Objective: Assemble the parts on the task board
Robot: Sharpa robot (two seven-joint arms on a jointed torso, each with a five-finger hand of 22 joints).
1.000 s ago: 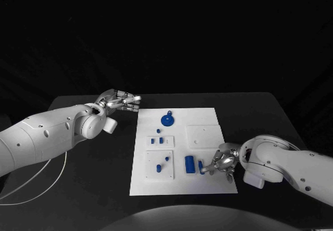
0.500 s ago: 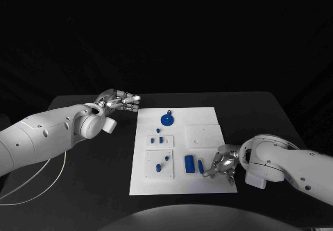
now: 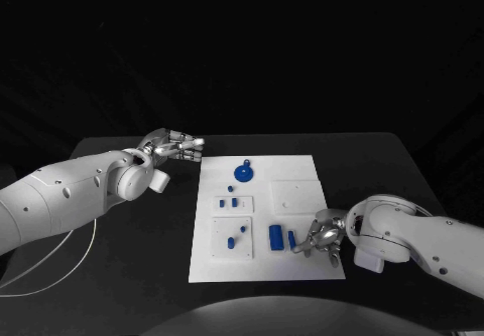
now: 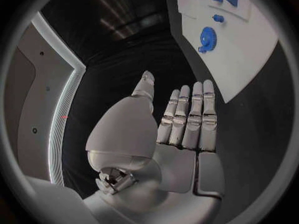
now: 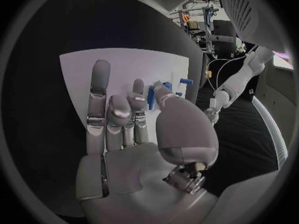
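The task board point(image 3: 303, 269) lies flat in the middle of the black table point(image 3: 111, 280), its long side running away from the robot. On it are several blue parts: a round part with a small tab point(image 3: 243, 172) near the far end, two small pieces in a raised white block point(image 3: 230, 204) further in, and an upright-looking blue bar point(image 3: 274, 236) in the near half, with a thinner blue pin point(image 3: 292, 241) just beside it on the right.

The right hand point(image 3: 323, 238) is well above the near right part of the board. In the right wrist view the thumb and a bent finger point(image 5: 138, 100) are in front of the blue pin, while one finger stays stretched out; the hand is not pinching the pin.

The left hand point(image 3: 178, 148) is off the board, beside its far left corner, above the table. In the left wrist view its fingers point(image 4: 190, 114) are straight and pressed side by side, the palm bare, holding nothing.
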